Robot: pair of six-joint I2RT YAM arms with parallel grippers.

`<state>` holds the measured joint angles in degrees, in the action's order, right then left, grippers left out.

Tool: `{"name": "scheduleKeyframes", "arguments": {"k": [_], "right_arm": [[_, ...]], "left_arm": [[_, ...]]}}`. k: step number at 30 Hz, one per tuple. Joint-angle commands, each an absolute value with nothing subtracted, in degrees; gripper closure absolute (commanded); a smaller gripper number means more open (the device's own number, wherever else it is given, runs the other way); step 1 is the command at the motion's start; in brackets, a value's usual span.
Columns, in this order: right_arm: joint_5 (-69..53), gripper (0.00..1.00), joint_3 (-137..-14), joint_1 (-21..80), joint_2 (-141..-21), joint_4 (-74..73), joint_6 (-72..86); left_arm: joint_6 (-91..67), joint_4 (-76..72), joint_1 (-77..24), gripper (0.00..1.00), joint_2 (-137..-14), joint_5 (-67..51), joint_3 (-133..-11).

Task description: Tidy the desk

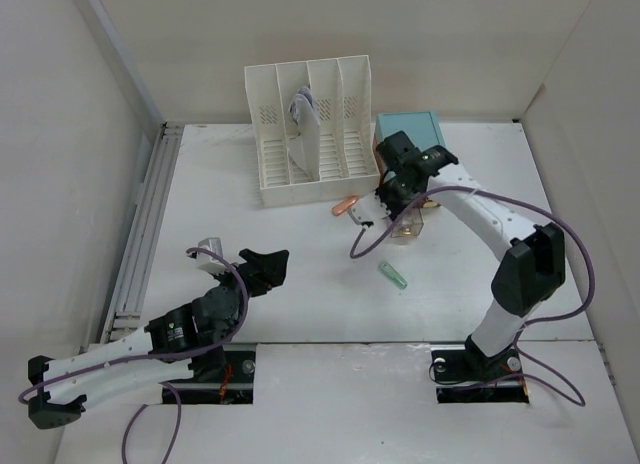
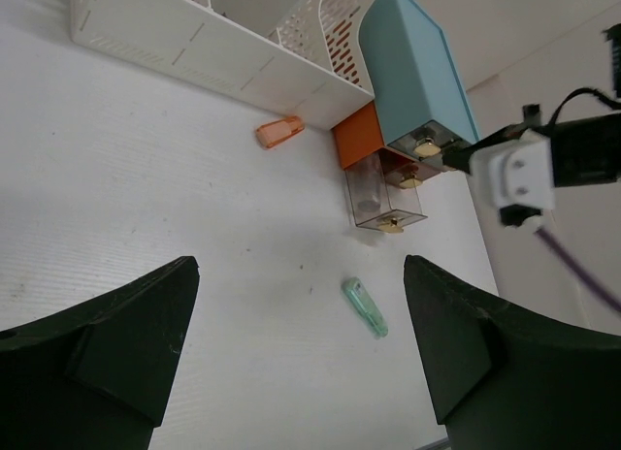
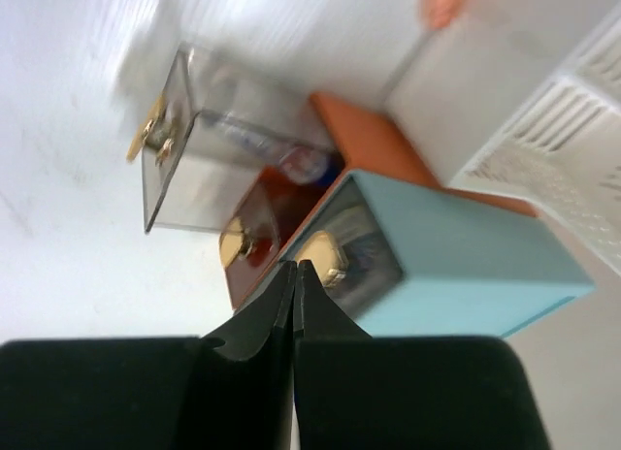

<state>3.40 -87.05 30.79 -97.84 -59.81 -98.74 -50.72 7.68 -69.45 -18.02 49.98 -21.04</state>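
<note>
Overhead, the surface (image 1: pixel 300 314) runs from the near edge, where both arms are bolted, to the far edge, with grey rails (image 1: pixel 145 224) down its left edge. A white file rack (image 1: pixel 310 134) stands at the far edge near the middle. A teal drawer box (image 1: pixel 410 127) sits just beside it on the right, its lower drawers pulled out toward the near edge. An orange piece (image 1: pixel 345 206) lies in front of the rack, and a green piece (image 1: pixel 394 275) lies nearer the middle. The left gripper (image 1: pixel 270 269) hovers wide open and empty, left of the middle. The right arm reaches over the drawers.

From the left wrist, the spread fingers (image 2: pixel 116 343) frame the green piece, well apart from it, with a clear drawer (image 2: pixel 383 198) and an orange drawer (image 2: pixel 354 144) beyond.

From the right wrist, the right gripper (image 3: pixel 295 275) has its fingers pressed together with nothing visible between them. Its tips are just beside a gold knob (image 3: pixel 318 253) at the box's front; whether they touch it cannot be told.

The surface looks stiff, flat and matte, and is not something to grip, so tidying it likely means lifting the loose pieces off. Both pieces look light and hard and lie flat. A pinch from above across the narrow width seems best, and they may skid if nudged. The drawers should slide by their knobs.
</note>
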Motion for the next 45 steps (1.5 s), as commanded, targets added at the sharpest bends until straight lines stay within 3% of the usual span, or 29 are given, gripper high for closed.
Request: {"name": "scheduleKeyframes", "arguments": {"k": [1, 4, 9, 13, 17, 32, 45], "right_arm": [[-14.3, 1.00, -97.1, 28.8, -96.0, -71.9, -90.8], [-25.0, 1.00, -97.8, 26.6, -99.5, -79.3, -88.0], [-25.8, 1.00, -85.5, 24.9, -103.4, -76.8, -85.1], [-25.1, 1.00, -83.0, 24.3, -103.9, -75.9, -85.1], [-20.9, 1.00, -79.5, 24.8, -103.9, -69.0, -80.0], [12.6, 1.00, -61.9, 32.1, -99.1, -16.1, -64.8], [26.7, 1.00, -62.5, 30.8, -103.8, -3.2, -69.3]], "left_arm": [[-50.9, 6.9, -69.9, 0.15, -17.4, 50.6, -21.3], [-50.9, 6.2, -69.9, 0.17, -17.4, 50.6, -20.7], [-50.4, 4.9, -69.9, 0.18, -17.4, 49.4, -20.7], [-49.8, 4.9, -69.9, 0.18, -17.4, 49.4, -20.7], [-49.8, 4.9, -69.9, 0.18, -16.9, 49.4, -20.7], [-49.8, 7.5, -69.9, 0.18, -14.1, 49.4, -20.7], [-49.8, 8.6, -69.9, 0.18, -14.1, 49.9, -21.3]]}}
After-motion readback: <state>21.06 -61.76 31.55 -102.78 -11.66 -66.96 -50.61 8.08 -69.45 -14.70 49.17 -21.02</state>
